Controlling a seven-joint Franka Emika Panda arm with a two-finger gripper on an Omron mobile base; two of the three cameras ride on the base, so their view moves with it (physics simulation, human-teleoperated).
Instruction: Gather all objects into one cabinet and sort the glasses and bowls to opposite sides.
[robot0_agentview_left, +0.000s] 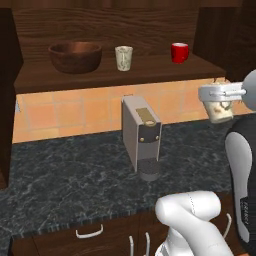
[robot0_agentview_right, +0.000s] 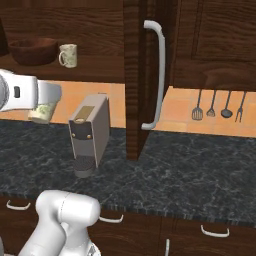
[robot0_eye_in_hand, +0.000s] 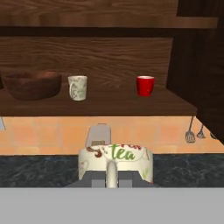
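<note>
Inside the open dark wood cabinet (robot0_agentview_left: 115, 75), the shelf carries a big brown wooden bowl (robot0_agentview_left: 75, 56) on the left. A cream glass (robot0_agentview_left: 124, 58) stands mid-shelf and a red mug (robot0_agentview_left: 179, 52) to its right. The hand view shows the same bowl (robot0_eye_in_hand: 33, 85), glass (robot0_eye_in_hand: 78, 87) and mug (robot0_eye_in_hand: 145, 85). My gripper (robot0_agentview_left: 220, 100) hangs over the counter, right of and below the shelf, shut on a second cream glass (robot0_agentview_left: 220, 112). That glass (robot0_eye_in_hand: 116, 158) has "tea" printed on it. From the right, the gripper (robot0_agentview_right: 46, 100) and the held glass (robot0_agentview_right: 43, 112) are at the far left.
A grey coffee machine (robot0_agentview_left: 141, 134) stands on the dark marble counter (robot0_agentview_left: 65, 175), under the shelf. The cabinet's open door (robot0_agentview_right: 145, 75) with its long handle juts out right of the machine. Utensils (robot0_agentview_right: 218, 106) hang on the tiled wall. Drawers with handles (robot0_agentview_left: 89, 232) run below the counter.
</note>
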